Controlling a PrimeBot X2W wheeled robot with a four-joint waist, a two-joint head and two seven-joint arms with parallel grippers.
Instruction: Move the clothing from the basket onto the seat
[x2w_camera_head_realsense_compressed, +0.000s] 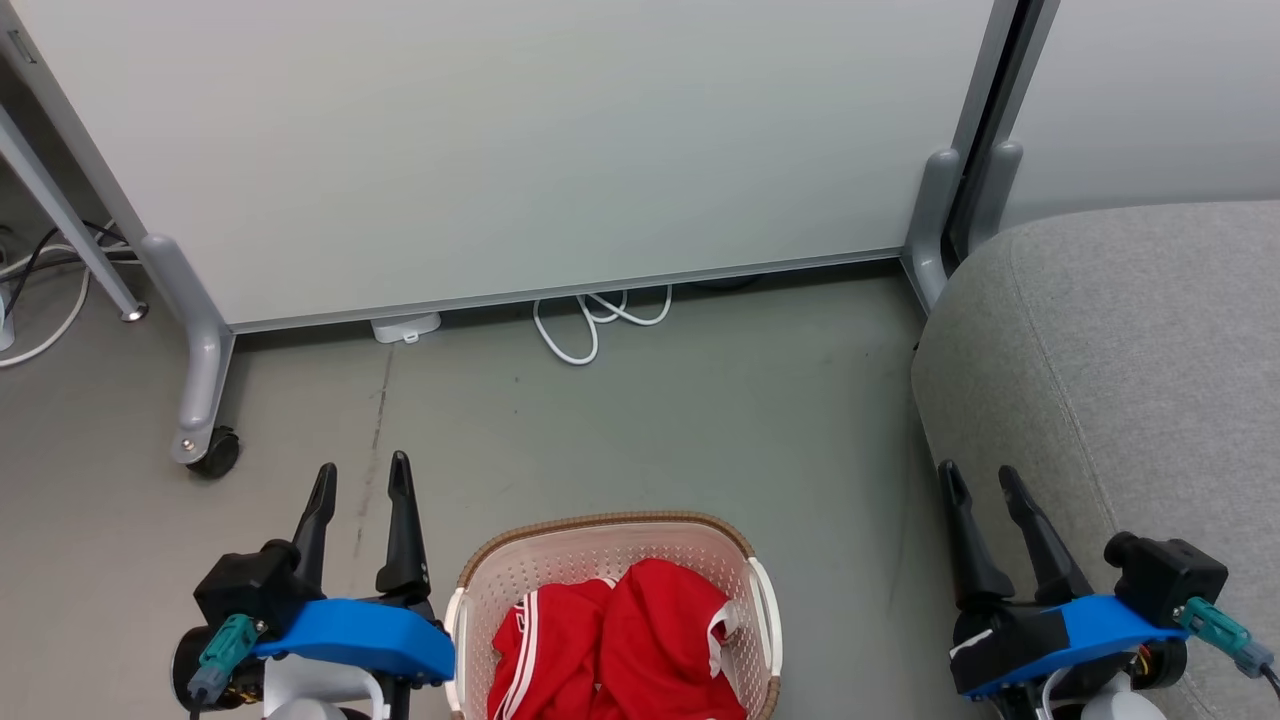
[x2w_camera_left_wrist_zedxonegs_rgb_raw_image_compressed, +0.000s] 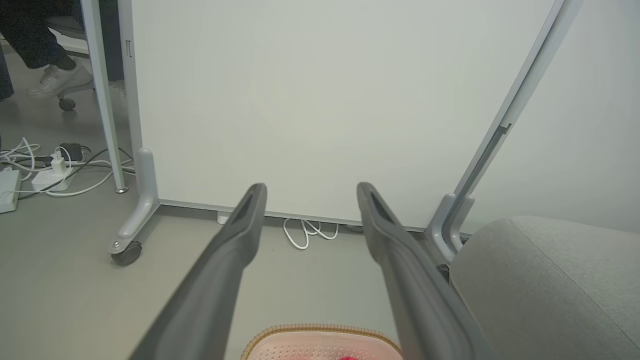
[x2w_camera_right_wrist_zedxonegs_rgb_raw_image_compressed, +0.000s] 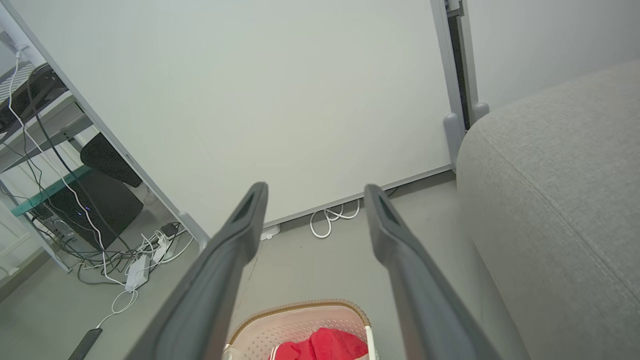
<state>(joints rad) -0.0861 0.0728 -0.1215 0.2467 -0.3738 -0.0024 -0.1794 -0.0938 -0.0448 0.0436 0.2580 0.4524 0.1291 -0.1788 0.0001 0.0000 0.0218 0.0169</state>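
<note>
Left hand (x2w_camera_head_realsense_compressed: 362, 465) and right hand (x2w_camera_head_realsense_compressed: 977, 470) spread empty, red clothing (x2w_camera_head_realsense_compressed: 620, 640) in basket (x2w_camera_head_realsense_compressed: 600, 524), both cut off below

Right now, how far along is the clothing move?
Done: nothing; the visible part of the seat carries nothing red. In hand: nothing; the left gripper and right gripper are open and empty, flanking the basket. Left: all of it; the red clothing lies bunched inside the basket.
</note>
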